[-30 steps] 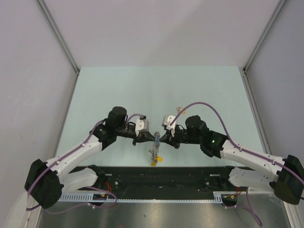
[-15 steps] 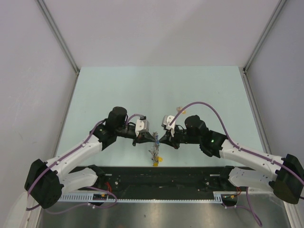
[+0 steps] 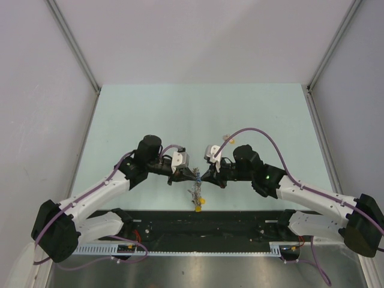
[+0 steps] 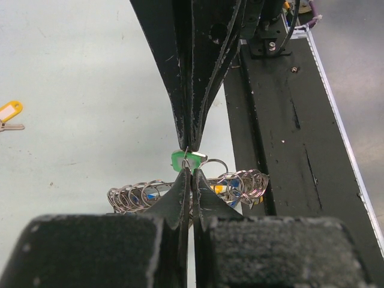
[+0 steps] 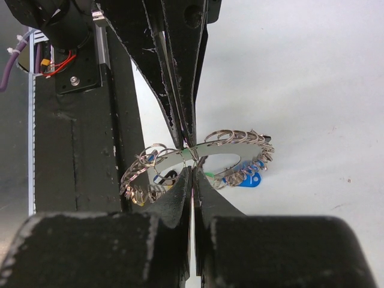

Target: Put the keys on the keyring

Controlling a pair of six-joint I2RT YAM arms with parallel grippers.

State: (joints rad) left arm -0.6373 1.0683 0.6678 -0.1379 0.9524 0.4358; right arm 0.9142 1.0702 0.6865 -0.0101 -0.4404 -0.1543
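Left wrist view: green key [image 4: 180, 159] is seen between shut left tool [image 4: 191, 174] and shut right tool [image 4: 189, 144], tip to tip, keyring [image 4: 135, 195] hung beneath; holds cannot be told.

Under me lies a pale green table top [image 3: 180, 114], bare over most of its far half. Along its near edge runs a black mounting strip [image 3: 240, 219] — my left wrist view shows it dusty and scuffed [image 4: 282, 132], with a small screw [image 4: 294, 69] set in it. Nearer than the strip I see a white slotted cable duct [image 3: 198, 249], then a brushed metal shelf [image 3: 210, 273]. Grey wall panels [image 3: 198, 36] close in the table, framed by slanting aluminium posts [image 3: 72, 45].
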